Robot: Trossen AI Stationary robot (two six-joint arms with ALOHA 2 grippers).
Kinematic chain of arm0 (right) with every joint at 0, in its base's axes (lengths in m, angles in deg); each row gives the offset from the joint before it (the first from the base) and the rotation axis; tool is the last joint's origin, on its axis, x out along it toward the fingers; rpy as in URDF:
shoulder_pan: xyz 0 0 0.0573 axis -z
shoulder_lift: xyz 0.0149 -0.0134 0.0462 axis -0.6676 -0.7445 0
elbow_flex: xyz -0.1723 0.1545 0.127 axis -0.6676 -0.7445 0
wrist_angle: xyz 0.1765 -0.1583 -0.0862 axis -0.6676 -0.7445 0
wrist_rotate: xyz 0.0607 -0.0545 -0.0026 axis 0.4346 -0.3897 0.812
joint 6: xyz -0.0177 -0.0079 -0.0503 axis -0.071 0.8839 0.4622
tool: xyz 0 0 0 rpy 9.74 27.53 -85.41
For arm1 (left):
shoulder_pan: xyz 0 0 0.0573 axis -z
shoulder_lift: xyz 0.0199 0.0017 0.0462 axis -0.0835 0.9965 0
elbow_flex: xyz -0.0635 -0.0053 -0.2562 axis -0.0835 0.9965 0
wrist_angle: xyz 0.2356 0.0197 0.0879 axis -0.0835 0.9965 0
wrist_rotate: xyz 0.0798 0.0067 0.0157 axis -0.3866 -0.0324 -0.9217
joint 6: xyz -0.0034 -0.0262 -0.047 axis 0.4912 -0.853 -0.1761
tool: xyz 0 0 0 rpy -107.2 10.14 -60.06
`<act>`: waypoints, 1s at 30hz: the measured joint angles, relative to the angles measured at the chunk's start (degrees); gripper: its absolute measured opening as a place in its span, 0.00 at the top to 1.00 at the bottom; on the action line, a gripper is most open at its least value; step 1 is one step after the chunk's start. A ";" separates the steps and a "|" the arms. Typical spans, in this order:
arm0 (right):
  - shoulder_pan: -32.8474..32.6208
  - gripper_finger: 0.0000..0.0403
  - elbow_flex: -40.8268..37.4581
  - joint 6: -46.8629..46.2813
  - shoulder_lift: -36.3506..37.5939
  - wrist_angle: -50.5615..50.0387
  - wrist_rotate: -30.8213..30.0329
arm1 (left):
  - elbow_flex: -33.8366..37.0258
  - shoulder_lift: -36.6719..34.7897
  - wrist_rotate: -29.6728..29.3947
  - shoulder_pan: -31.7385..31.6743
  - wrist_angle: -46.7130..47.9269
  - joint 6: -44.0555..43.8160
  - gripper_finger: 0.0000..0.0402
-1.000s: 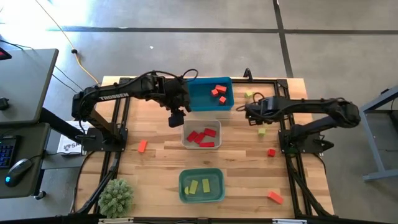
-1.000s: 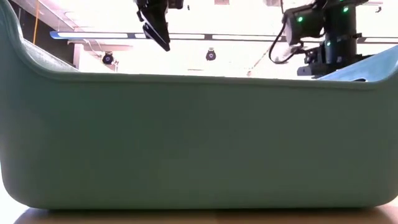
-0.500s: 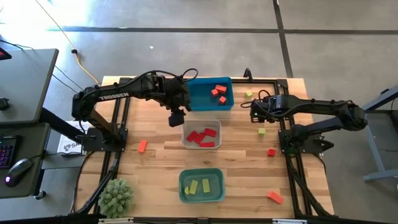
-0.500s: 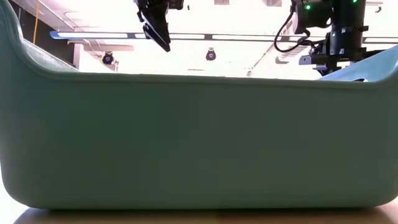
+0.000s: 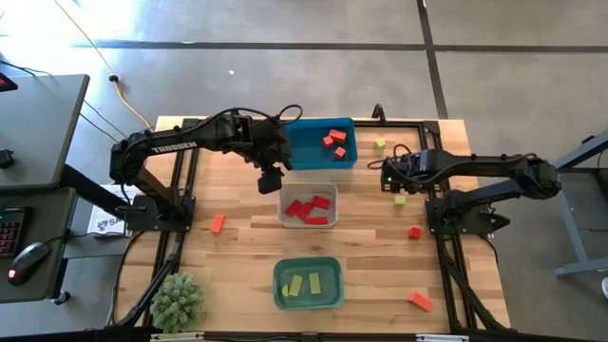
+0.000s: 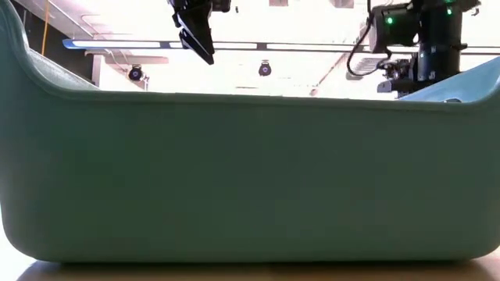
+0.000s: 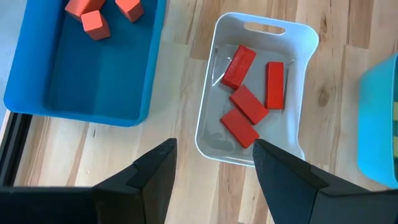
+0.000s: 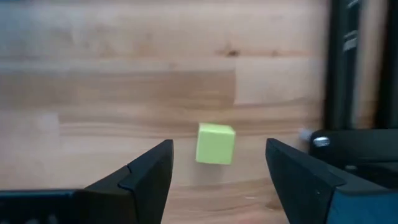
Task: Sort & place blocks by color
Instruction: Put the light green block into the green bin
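hovering wide and empty, right claw (image 8: 214, 180) frames a yellow-green cube (image 8: 216, 144); a skewed descent risks nudging it away. left claw (image 7: 212, 165) waits agape.

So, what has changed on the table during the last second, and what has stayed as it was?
The right gripper shifted only slightly. Its fingers now stand open with a yellow-green cube on the wood between and ahead of them, not held. The left gripper, open and empty, stayed above the gap between the blue bin and the clear bin. No blocks moved.
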 joint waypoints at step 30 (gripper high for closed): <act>0.01 0.44 -18.86 -5.41 -0.05 20.57 4.27 | 0.00 0.00 0.02 0.00 -2.74 0.01 0.50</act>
